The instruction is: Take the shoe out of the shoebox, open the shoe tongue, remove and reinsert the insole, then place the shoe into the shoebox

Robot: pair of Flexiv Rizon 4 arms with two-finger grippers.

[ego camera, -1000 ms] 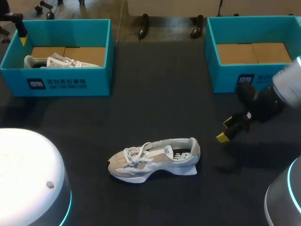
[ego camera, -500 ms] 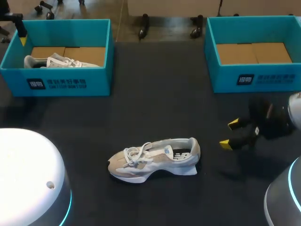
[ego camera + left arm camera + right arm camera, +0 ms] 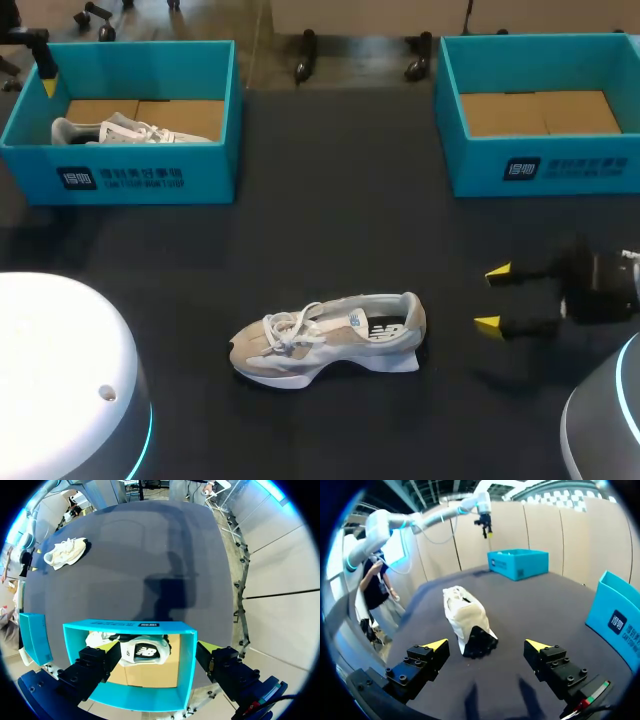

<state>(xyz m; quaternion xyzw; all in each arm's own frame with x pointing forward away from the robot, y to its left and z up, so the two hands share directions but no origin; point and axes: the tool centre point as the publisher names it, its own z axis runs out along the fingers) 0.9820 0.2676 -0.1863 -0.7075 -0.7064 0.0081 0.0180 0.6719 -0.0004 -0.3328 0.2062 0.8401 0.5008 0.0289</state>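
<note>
The grey and white shoe (image 3: 328,338) stands on its sole on the dark table (image 3: 330,180), out of both boxes and near the front middle, with its toe toward my left and its heel toward my right, laces lying loose over the tongue. The right gripper (image 3: 492,297) sits low just beside the heel, apart from it, fingers spread wide with nothing between them and the yellow tips aimed at the shoe. From the right wrist camera the shoe lies ahead of the fingers, heel nearest, not touching either one. At the far left of the table is the left shoebox (image 3: 150,180), teal, with a second shoe (image 3: 130,130) lying on its cardboard floor (pale, much like the first). The left gripper (image 3: 159,652) hangs above that box, looking straight down into it, its fingers also standing well apart and gripping nothing. At the far right stands the right shoebox (image 3: 560,165), the same teal, its brown cardboard floor showing, well apart from the shoe on the table
</note>
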